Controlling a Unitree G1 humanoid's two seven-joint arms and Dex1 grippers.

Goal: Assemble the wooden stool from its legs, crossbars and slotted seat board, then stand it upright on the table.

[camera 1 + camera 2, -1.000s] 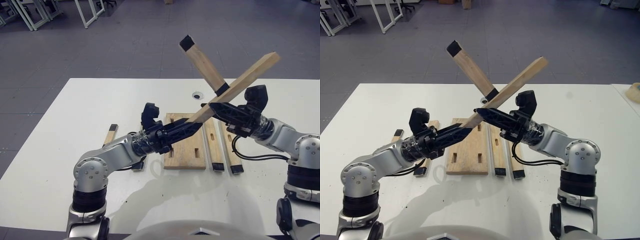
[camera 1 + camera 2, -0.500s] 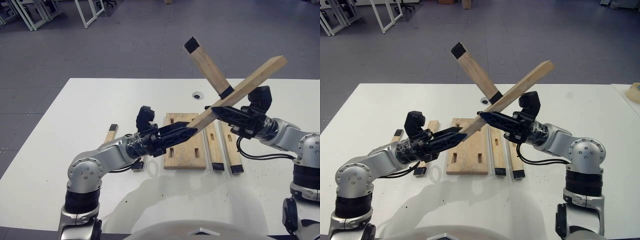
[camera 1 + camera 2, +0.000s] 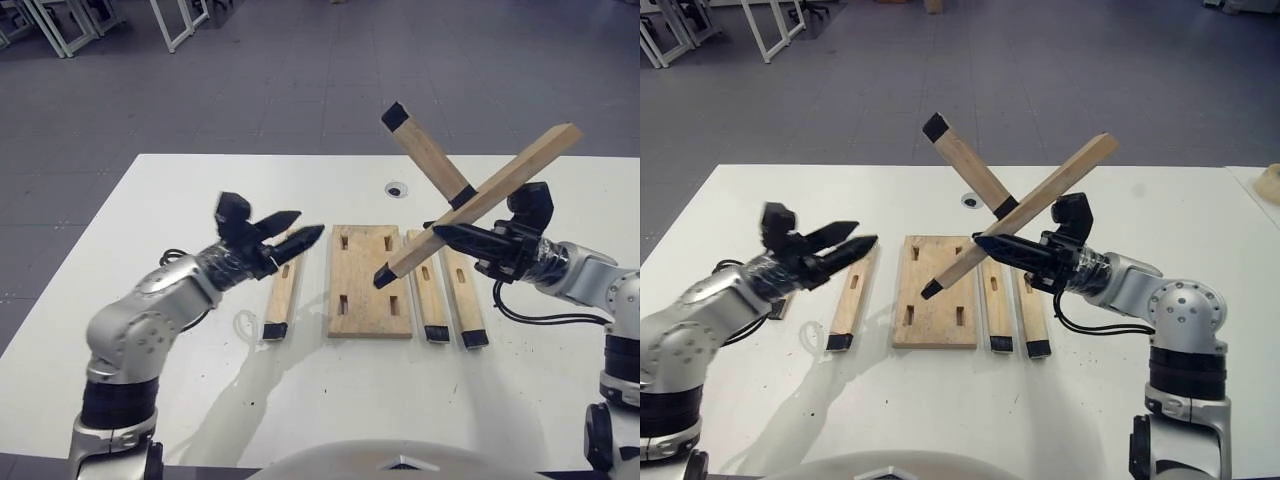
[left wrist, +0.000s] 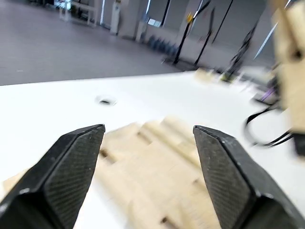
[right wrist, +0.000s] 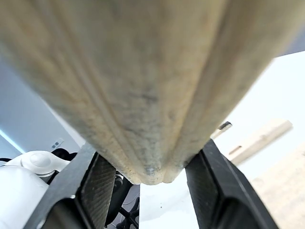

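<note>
The right gripper is clamping the crossed pair of legs, holding it in the air over the right edge of the slotted seat board, and the lower end of the black-banded leg is disappearing behind the longer one. The left gripper is hovering with fingers spread and nothing between them, just left of the seat board over a loose leg, while two more legs are lying just right of it, their far ends partly covered.

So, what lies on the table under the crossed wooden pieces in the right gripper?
The slotted seat board and two black-tipped bars beside it lie flat there. The crossed pieces and the right gripper cover the bars' far parts.
</note>
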